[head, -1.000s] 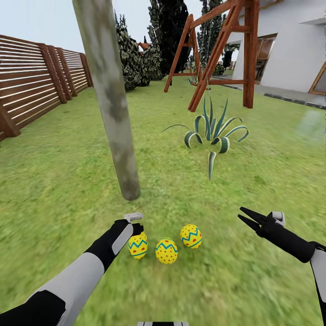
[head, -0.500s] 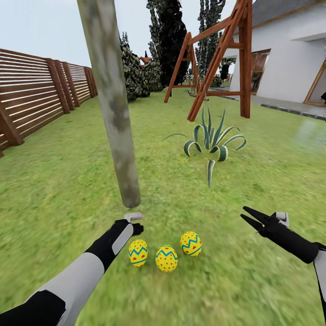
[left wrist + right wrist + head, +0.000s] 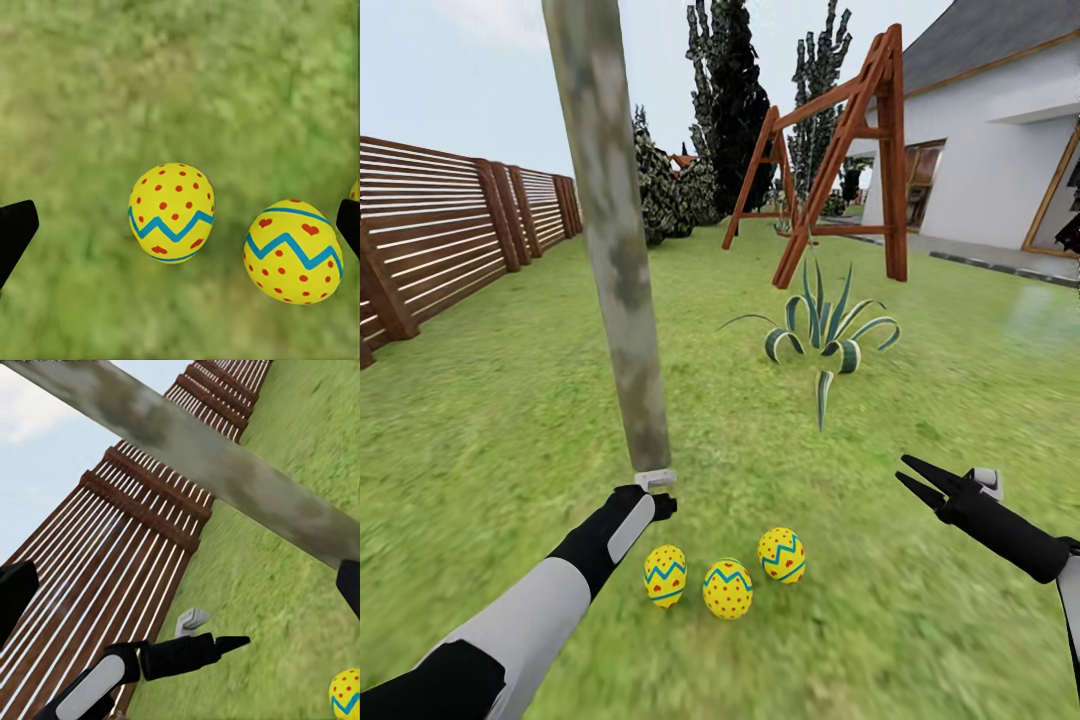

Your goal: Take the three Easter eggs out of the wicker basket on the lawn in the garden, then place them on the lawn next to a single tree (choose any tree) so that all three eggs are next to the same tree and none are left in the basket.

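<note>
Three Easter eggs lie in a row on the lawn [image 3: 480, 450] just in front of the tree [image 3: 622, 290]: the left egg [image 3: 665, 575], the middle egg [image 3: 728, 588] and the right egg [image 3: 781, 555]. My left gripper [image 3: 662, 505] hangs open just above and behind the left egg, holding nothing. From its wrist camera, the left gripper [image 3: 182, 225] stands wide over the left egg [image 3: 172, 212], with the middle egg [image 3: 292, 251] beside it. My right gripper [image 3: 913, 480] is open and empty, well to the right of the eggs. The wicker basket is out of view.
A spiky striped agave [image 3: 825, 340] grows behind the eggs to the right. A wooden swing frame [image 3: 830, 150] and a white house [image 3: 1000, 150] stand further back. A slatted brown fence [image 3: 440, 230] runs along the left, and dark cypresses [image 3: 735, 90] rise at the rear.
The left gripper has stayed open above the left egg; the egg still rests on the grass. The head view has tilted up a little.
</note>
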Tool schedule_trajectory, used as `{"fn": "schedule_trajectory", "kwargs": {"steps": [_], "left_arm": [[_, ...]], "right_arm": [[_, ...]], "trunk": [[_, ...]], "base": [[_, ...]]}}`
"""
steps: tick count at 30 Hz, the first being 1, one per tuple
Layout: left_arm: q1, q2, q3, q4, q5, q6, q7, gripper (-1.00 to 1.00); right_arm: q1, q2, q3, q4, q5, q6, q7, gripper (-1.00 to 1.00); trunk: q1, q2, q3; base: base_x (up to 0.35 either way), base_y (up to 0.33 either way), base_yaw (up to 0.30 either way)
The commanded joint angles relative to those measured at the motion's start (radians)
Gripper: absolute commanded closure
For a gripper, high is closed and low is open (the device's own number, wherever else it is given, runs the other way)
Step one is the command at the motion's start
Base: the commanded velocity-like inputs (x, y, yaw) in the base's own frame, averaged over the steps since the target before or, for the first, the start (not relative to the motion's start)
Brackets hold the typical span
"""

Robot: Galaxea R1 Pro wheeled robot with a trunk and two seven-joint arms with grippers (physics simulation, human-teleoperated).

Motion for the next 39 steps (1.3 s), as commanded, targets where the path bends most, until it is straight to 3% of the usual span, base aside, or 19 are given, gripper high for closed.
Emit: {"fn": "schedule_trajectory", "kwargs": {"steps": [1,23,39], "left_arm": [[-0.001,0.001,-0.005,-0.001,0.011,0.001,0.010,-1.00],[-0.001,-0.001,-0.007,0.007,0.008,0.000,0.013,-1.00],[-0.001,0.000,-0.007,0.008,0.009,-0.001,0.012,-1.00]], "right_arm": [[-0.001,0.000,-0.001,0.000,0.005,0.003,0.006,-1.00],[-0.001,-0.001,-0.001,0.000,0.006,0.003,0.005,-1.00],[-0.001,-0.001,-0.001,0.000,0.008,0.003,0.005,-1.00]], "trunk": [[-0.001,0.000,0.003],[-0.010,0.005,0.088],[-0.071,0.116,0.138]], "base": [[0.000,0.000,0.000],[0.000,0.000,0.000],[0.000,0.000,0.000]]}}
